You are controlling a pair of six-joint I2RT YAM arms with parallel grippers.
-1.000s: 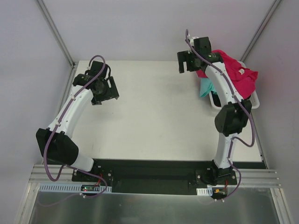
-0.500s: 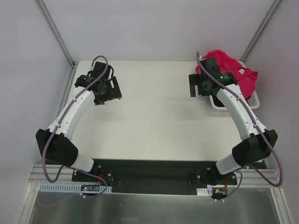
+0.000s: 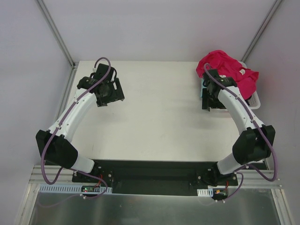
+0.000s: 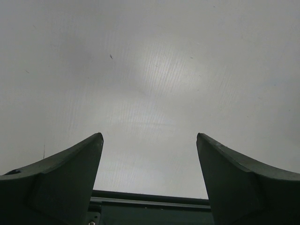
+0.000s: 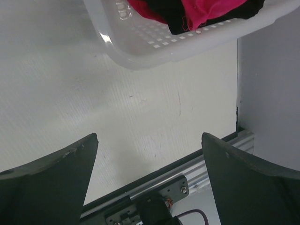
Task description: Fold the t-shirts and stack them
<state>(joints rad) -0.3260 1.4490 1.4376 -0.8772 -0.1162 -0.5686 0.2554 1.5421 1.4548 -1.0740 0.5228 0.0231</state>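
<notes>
I judged the job barely begun. No shirt lay spread, folded or stacked on the white table (image 3: pixel 154 112). All the cloth I could see was heaped in the white perforated plastic basket (image 3: pixel 216 107) at the far right corner. The big magenta-pink cloth t-shirt (image 3: pixel 225 68) was bunched on top and spilled over the rim. From my right wrist I saw a black cloth shirt (image 5: pixel 174 16) tucked under the pink folds (image 5: pixel 206 7), both lying inside the basket wall (image 5: pixel 154 44). I could also pick out a bit of teal cloth. Every shirt was left to lift out, flatten, fold and pile.

My right claw (image 3: pixel 206 96) hung just beside the basket's left side with its jaws spread wide and nothing between them (image 5: pixel 150 140). It touched neither cloth nor plastic, as far as I could tell. My left claw (image 3: pixel 110 90) hovered over the bare far left of the table, well apart from the basket. It was open too and held nothing (image 4: pixel 149 140).

As for writing, the only mark was a small white label (image 3: pixel 242 72) on the pink shirt, too small for me to read. I saw no brand on the basket.
</notes>
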